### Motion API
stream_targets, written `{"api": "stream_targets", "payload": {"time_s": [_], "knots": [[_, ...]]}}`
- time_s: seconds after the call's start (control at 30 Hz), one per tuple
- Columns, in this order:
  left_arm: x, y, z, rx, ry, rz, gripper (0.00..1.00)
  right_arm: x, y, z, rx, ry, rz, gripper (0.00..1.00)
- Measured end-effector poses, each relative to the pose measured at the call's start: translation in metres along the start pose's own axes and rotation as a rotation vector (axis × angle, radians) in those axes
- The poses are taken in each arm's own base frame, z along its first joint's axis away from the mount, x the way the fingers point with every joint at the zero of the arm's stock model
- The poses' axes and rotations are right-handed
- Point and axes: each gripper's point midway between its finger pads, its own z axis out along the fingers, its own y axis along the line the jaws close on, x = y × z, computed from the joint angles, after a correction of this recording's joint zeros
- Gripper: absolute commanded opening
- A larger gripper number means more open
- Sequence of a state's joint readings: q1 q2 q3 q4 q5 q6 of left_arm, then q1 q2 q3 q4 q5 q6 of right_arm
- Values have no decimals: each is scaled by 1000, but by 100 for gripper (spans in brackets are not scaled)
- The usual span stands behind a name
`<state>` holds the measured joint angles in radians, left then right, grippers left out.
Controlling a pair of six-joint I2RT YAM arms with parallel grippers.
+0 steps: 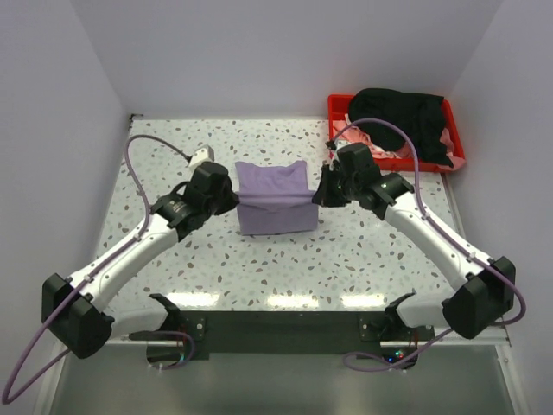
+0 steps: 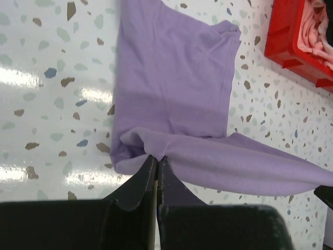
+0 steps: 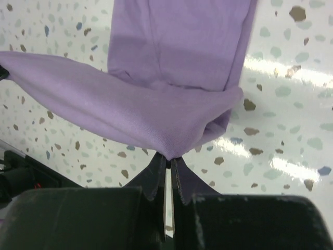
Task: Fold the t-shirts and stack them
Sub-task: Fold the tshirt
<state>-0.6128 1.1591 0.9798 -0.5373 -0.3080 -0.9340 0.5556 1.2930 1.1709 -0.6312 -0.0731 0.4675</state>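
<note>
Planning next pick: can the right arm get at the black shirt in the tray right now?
Probably not yet: the right gripper is shut on the lavender shirt. Otherwise the black shirt lies uncovered in the red tray, close behind that wrist.

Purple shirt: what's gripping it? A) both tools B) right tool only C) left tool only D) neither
A: the left tool and right tool are each shut on a fold of the purple shirt, one at either side.
</note>
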Motion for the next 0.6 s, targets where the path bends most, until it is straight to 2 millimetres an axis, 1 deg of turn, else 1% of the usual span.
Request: {"api": "stream_targets", "payload": {"time_s": [0.2, 0.3, 0.33, 0.43, 0.6], "knots": [[-40, -12, 22, -7, -38, 16, 0, -40, -3, 18, -27, -11, 33, 0], [-57, -10, 35, -17, -46, 10, 0, -54, -2, 29, -57, -2, 48, 0], [-63, -9, 40, -21, -49, 6, 0, -58, -1, 36, -72, 7, 54, 0], [-75, -6, 53, -25, -53, -2, 0, -66, -1, 51, -103, 25, 70, 0], [-89, -6, 78, -14, -39, -2, 0, -77, -11, 77, -121, 58, 105, 0]]}}
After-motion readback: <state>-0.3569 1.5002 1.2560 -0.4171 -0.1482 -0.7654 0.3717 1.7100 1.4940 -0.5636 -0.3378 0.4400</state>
